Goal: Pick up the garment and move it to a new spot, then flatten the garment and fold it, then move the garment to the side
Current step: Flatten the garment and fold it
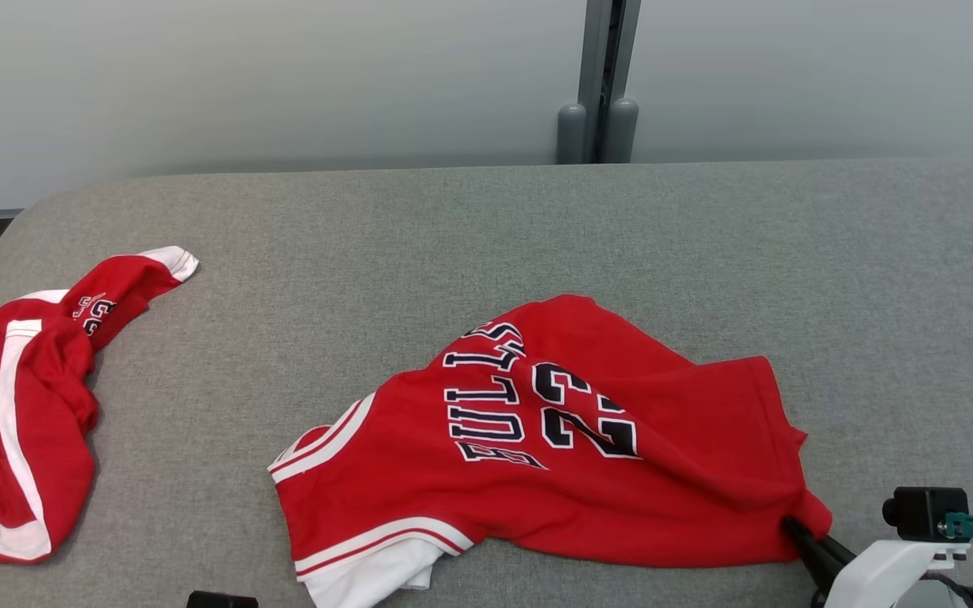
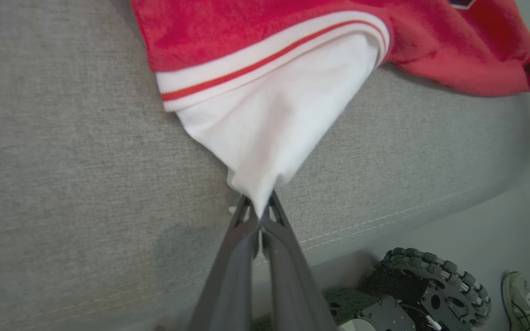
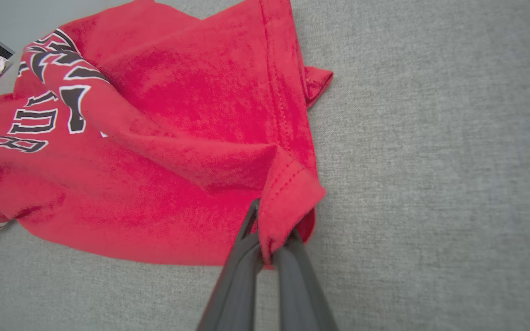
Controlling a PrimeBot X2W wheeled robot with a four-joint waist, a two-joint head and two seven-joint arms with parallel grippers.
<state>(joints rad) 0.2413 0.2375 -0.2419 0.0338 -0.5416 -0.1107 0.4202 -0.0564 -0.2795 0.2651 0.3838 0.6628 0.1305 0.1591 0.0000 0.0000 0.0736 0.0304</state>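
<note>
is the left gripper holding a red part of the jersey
No, the left gripper is shut on a white corner of the jersey, below the striped band.

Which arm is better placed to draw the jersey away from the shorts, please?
Probably the right: the right gripper is shut on a red corner of the jersey, on the side far from the shorts. The left gripper pinches the white part nearer them.

Looked like robot test lab, not home; wide table (image 1: 706,245) covered in plain grey cloth, red jersey (image 1: 672,456) and second red garment (image 1: 47,397) laid on it; bare pale partition panels (image 1: 284,84) behind, joined by grey post (image 1: 600,76); smooth pale floor (image 2: 504,225) below; robot's wheeled base (image 2: 430,285) stood there; person's sneaker (image 2: 520,296) close beside it.
</note>
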